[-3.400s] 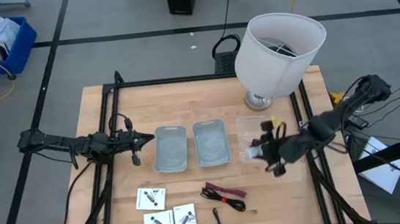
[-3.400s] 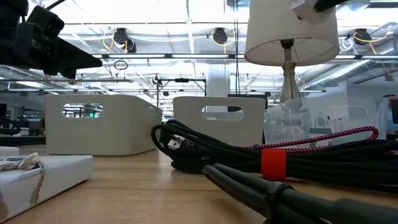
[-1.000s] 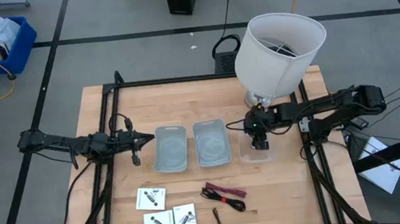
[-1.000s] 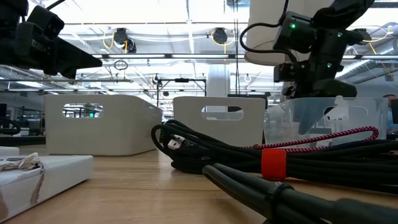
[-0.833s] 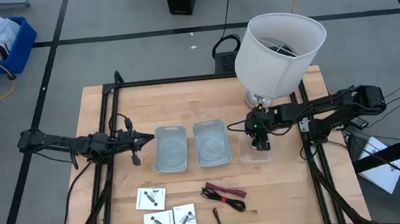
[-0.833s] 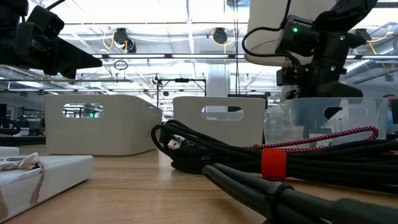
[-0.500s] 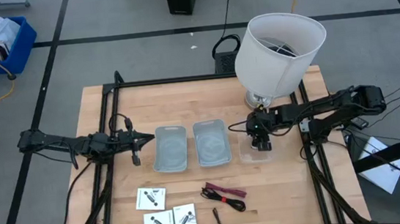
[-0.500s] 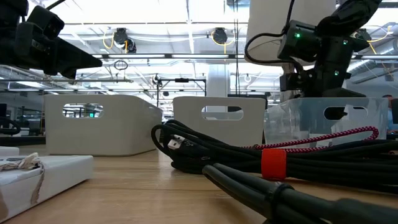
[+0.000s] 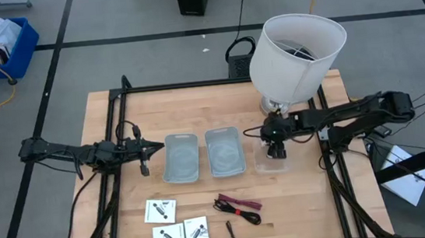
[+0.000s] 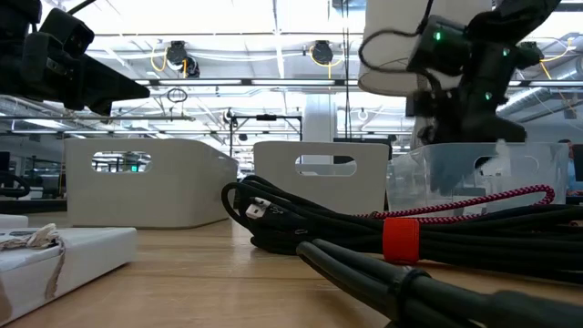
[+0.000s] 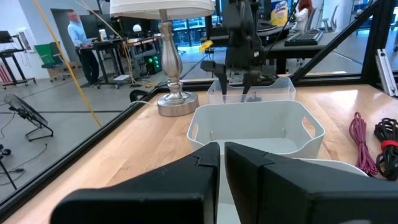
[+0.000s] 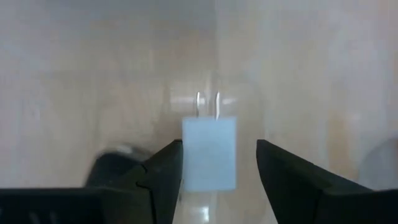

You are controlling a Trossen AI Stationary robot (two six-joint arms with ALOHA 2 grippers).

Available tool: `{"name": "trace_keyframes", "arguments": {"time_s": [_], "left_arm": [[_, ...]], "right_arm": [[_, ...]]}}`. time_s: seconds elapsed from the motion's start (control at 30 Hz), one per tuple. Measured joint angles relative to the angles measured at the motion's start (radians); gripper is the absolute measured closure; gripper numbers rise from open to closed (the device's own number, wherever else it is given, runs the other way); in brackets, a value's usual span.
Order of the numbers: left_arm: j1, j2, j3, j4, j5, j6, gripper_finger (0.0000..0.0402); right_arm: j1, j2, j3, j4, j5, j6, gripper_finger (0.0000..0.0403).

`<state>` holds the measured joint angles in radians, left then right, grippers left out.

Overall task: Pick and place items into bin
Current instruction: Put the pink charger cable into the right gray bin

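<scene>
At the counter's (image 9: 219, 103) nine o'clock side we see the left pincer (image 9: 155, 147) hanging idle, its fingers pressed together, just beside the first of two grey bins (image 9: 182, 157). Toward seven o'clock lie three white cards (image 9: 178, 224), and near six o'clock the cable bundle (image 9: 237, 207) and a thin dark stick (image 9: 231, 234). Right of the second grey bin (image 9: 225, 150) sits a clear bin (image 9: 272, 162), with the lamp (image 9: 295, 52) at its twelve o'clock. The right pincer (image 9: 277, 152) points down into the clear bin; its fingers (image 12: 163, 174) are spread, and a small white plug block (image 12: 209, 153) sits between them without touching either.
</scene>
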<state>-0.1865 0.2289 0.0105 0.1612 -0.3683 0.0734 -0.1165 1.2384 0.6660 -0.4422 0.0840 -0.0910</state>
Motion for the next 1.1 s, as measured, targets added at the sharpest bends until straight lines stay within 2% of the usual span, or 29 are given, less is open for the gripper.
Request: {"name": "trace_keyframes", "arguments": {"time_s": [0.17,0.27,0.53,0.73,0.97,1.1], "left_arm": [[0.000,0.000,0.000,-0.002,0.000,0.000,0.0369],[0.000,0.000,0.000,-0.001,0.000,0.000,0.0369],[0.000,0.000,0.000,0.000,0.000,0.000,0.0369],[0.000,0.000,0.000,0.000,0.000,0.000,0.0369],[0.000,0.000,0.000,-0.001,0.000,0.000,0.0369],[0.000,0.000,0.000,-0.001,0.000,0.000,0.0369]], "right_arm": [[0.002,-0.117,0.062,-0.030,-0.004,0.000,0.0225],[0.037,-0.202,0.080,0.014,-0.005,-0.003,0.0251],[0.213,-0.397,0.040,0.179,-0.011,-0.090,0.0391],[0.236,-0.551,-0.130,0.337,-0.073,-0.088,0.0399],[0.235,-0.707,-0.419,0.682,-0.093,-0.067,0.0402],[0.234,-0.761,-0.529,0.885,-0.115,-0.074,0.0402]]}}
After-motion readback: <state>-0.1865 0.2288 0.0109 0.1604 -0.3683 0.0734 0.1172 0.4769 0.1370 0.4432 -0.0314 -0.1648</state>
